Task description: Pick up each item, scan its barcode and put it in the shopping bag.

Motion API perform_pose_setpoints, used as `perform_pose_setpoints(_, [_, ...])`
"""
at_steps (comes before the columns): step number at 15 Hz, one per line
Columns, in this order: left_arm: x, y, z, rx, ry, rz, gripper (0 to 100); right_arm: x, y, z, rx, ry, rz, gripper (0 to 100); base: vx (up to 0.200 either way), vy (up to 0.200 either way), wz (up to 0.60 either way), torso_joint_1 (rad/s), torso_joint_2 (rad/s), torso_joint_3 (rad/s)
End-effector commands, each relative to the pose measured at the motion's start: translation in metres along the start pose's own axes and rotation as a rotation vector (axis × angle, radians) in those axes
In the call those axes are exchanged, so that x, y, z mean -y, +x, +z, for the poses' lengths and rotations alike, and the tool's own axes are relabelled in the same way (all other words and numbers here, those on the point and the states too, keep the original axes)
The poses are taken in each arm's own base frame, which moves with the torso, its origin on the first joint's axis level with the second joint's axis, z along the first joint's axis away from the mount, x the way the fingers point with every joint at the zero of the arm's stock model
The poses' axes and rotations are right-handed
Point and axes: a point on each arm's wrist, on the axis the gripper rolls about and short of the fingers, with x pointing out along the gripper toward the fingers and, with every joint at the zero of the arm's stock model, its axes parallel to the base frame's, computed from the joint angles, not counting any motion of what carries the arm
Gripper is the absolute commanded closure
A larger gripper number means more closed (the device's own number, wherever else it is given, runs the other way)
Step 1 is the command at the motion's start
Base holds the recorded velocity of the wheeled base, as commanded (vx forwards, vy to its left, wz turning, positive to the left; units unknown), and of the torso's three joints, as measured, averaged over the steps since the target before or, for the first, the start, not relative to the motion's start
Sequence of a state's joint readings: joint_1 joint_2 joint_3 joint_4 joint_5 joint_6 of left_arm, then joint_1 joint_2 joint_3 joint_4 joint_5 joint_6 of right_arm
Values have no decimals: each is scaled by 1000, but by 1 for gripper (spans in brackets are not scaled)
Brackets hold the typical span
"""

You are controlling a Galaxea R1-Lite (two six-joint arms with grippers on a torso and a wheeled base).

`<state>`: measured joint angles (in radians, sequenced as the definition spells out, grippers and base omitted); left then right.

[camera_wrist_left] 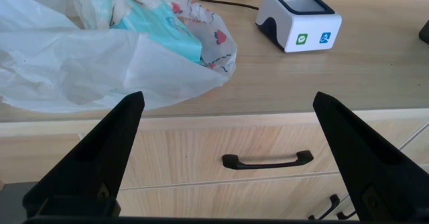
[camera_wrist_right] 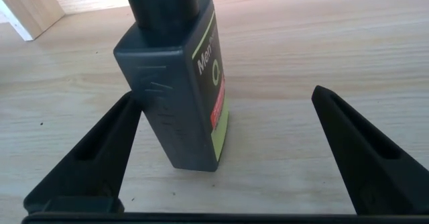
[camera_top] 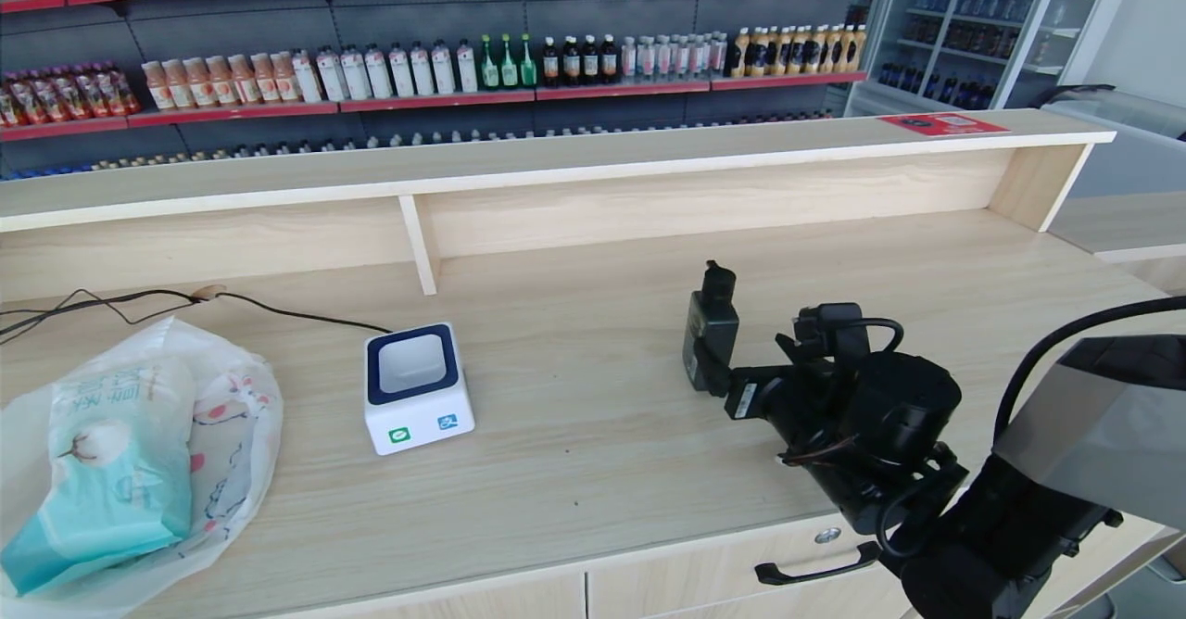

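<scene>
The dark bottle point(camera_top: 712, 327) is seen standing upright on the wooden counter point(camera_top: 593, 434), right of centre, cap up. It is well apart from the scanner point(camera_top: 417, 387). The right gripper point(camera_wrist_right: 224, 96) is set around it with both fingers spread wide. The bottle is framed between the 2 of them, nearer to 1 finger point(camera_wrist_right: 100, 150) than to the other. No squeeze is applied, and whether that near finger is touching the bottle's side cannot be told. A green and red label is shown down 1 narrow side of the bottle.

Over on the left, the left gripper point(camera_wrist_left: 228, 96) is held low in front of the counter's edge. It faces a drawer front with a black handle point(camera_wrist_left: 267, 160). Its fingers are opened wide and nothing is held between them.

The shopping bag point(camera_top: 32, 415) is found slumped at the left end of the counter, thin white plastic. A teal and white soft pack point(camera_top: 120, 471) is seen lying inside it, with something patterned in red beside that. The scanner, a white box with a dark blue frame on top, is placed between the bag and the bottle, closer to the bag. A black cable point(camera_top: 296, 315) is run from behind it away to the left. Beyond the raised ledge, red-edged shelves point(camera_top: 463, 100) are lined with rows of drinks
</scene>
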<state>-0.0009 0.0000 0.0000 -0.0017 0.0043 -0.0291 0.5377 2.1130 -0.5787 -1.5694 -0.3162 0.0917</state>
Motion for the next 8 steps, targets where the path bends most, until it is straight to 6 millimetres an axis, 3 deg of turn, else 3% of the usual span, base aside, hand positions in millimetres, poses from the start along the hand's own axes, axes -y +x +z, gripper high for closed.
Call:
perform_pose_setpoints(1, [0,0,0,0,0,0,0,2,0,3,8,3,-9,0,0,0,0,0,0,0])
perform_pose_setpoints(6, [0,0,0,0,0,0,0,5,-1,5,14,4,-16,0,0,0,0,0,0,0])
perform_pose_setpoints(8, [0,0,0,0,-2,0,0,-5,0,12,41,-10,13,0,0,0,0,0,0,0])
